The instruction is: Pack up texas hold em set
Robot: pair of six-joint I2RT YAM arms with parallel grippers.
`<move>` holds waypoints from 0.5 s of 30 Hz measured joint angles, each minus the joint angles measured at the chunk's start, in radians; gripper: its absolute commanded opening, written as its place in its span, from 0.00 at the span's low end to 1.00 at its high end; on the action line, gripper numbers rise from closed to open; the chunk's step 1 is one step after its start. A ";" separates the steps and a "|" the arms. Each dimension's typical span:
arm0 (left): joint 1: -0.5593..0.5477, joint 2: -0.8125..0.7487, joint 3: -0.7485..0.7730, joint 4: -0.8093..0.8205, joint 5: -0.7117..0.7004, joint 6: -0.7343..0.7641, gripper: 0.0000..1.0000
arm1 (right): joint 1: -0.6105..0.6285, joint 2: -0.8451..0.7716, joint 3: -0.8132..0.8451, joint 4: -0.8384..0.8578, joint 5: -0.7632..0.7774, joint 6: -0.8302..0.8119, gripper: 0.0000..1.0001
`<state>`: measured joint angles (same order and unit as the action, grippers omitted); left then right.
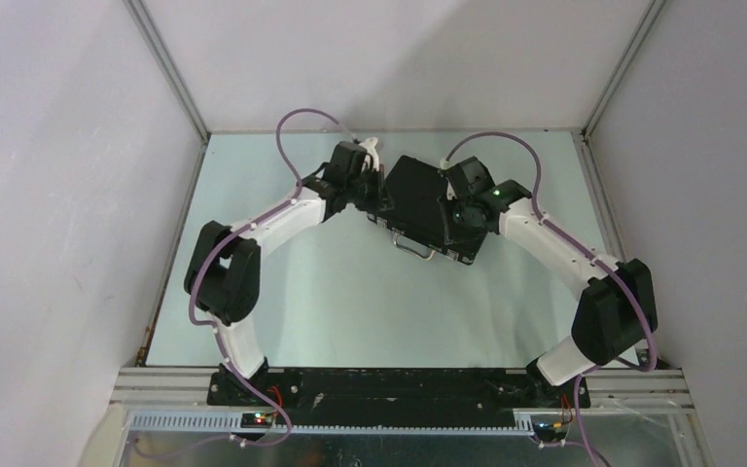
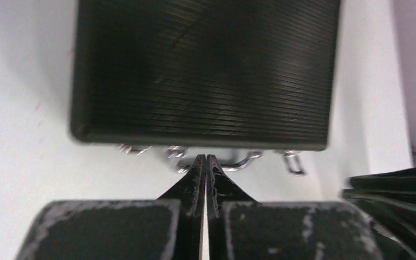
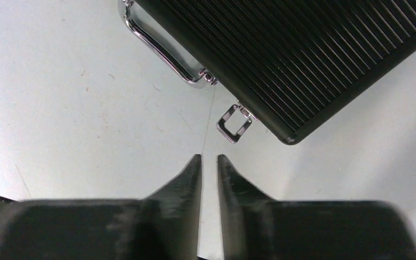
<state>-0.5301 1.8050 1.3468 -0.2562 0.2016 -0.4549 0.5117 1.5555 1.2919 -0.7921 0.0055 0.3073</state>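
One closed black briefcase lies on the surface. The left claw is pressed shut; the right claw, narrowly parted, hovers empty near a latch.

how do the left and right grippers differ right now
On the left gripper the jaws are pressed together; on the right gripper they stand a narrow gap apart. The left gripper points at the silver handle of the briefcase; the right gripper points at a latch near its corner. Both hold nothing, and both sit beside the closed briefcase.
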 measured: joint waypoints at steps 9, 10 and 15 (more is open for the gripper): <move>-0.015 0.147 0.117 0.054 0.126 -0.019 0.00 | -0.012 0.133 -0.179 0.115 0.000 0.042 0.00; -0.015 0.162 0.117 0.046 0.126 -0.017 0.00 | -0.021 0.161 -0.192 0.126 -0.001 0.045 0.00; -0.015 0.198 0.134 -0.019 0.122 -0.006 0.00 | -0.038 0.217 -0.217 0.119 -0.034 0.061 0.00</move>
<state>-0.5449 2.0033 1.4807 -0.2749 0.3241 -0.4614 0.4736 1.7725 1.0748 -0.6727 -0.0284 0.3687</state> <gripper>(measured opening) 0.002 0.005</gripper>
